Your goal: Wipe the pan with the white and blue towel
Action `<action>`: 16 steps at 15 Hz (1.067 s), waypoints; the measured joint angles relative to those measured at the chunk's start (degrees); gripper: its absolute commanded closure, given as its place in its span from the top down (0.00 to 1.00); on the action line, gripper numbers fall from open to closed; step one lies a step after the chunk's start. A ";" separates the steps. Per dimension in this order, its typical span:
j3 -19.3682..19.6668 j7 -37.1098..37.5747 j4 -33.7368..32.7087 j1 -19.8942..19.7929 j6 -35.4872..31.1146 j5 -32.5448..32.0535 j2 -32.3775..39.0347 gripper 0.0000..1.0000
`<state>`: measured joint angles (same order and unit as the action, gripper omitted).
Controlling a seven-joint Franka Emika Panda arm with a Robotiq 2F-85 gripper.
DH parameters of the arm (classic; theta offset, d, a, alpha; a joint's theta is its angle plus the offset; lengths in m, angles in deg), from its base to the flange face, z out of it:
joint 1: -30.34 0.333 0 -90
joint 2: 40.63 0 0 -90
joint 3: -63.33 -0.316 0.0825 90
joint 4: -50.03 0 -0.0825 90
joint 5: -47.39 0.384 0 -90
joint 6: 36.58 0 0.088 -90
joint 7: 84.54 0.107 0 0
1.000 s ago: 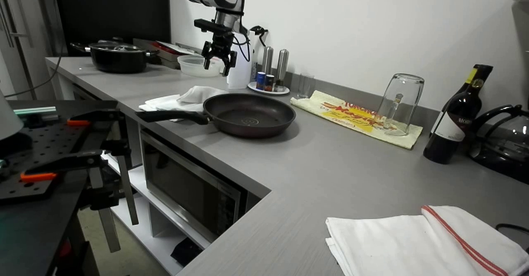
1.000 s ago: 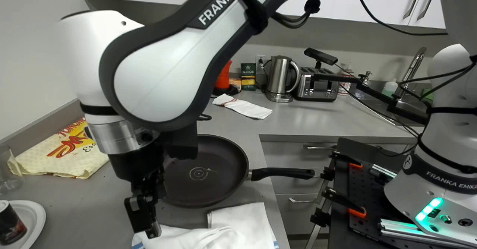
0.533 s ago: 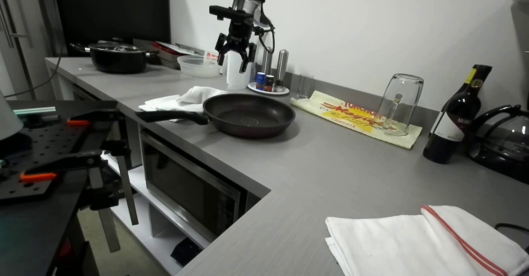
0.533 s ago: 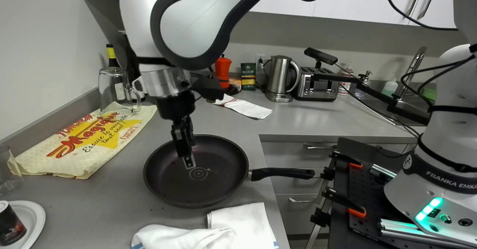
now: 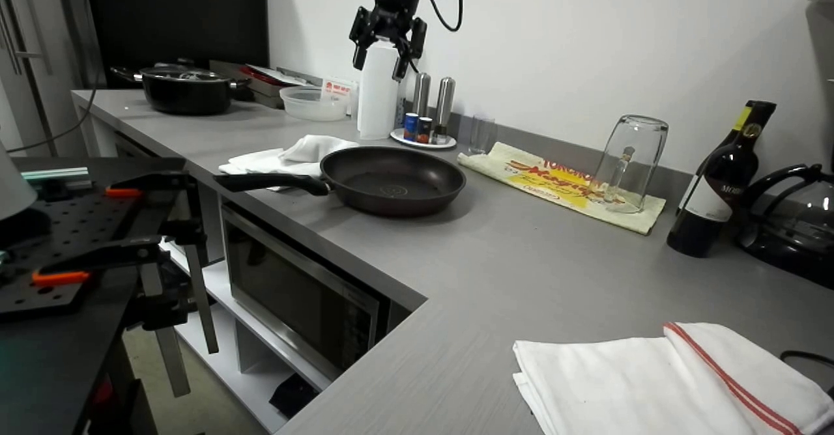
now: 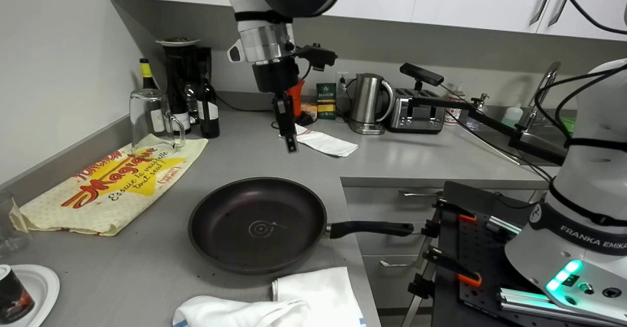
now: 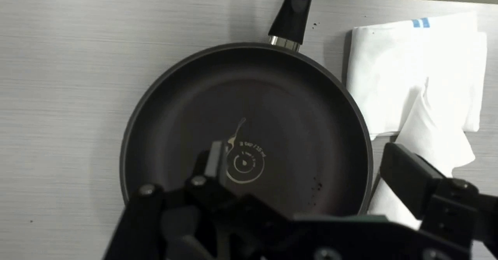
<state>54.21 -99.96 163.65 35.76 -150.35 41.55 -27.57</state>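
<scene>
The black frying pan (image 5: 394, 184) sits on the grey counter in both exterior views (image 6: 257, 234); in the wrist view (image 7: 249, 96) small dark specks (image 7: 317, 186) lie inside it. The white towel with blue stripes (image 6: 313, 297) lies folded and bunched beside the pan, right of it in the wrist view (image 7: 408, 77), and also in an exterior view (image 5: 293, 155). My gripper (image 5: 379, 70) is open and empty, held high above the counter. In the wrist view (image 7: 307, 166) one finger shows over the pan and one over the towel. It also shows in an exterior view (image 6: 291, 146).
A yellow printed cloth (image 6: 117, 185) with an upturned glass mug (image 6: 156, 119) lies along the wall. A white plate with small cans (image 5: 423, 140) and a paper towel roll (image 5: 378, 96) stand nearby. A red-striped white towel (image 5: 664, 376), wine bottle (image 5: 707, 194) and kettle (image 6: 368, 104) are farther along.
My gripper has risen and moved away from above the white and blue towel, to above the pan, staying open. The pan and towel have not moved.
</scene>
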 measured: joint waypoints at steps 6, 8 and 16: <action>2.27 0.28 5.52 -0.61 -2.80 -3.46 -6.77 1.00; 3.13 1.04 7.13 -1.01 -6.01 -3.47 -8.13 1.00; 6.19 5.95 12.26 -3.40 -16.76 -2.78 -12.43 1.00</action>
<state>60.40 -94.01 175.91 32.37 -167.11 38.78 -40.00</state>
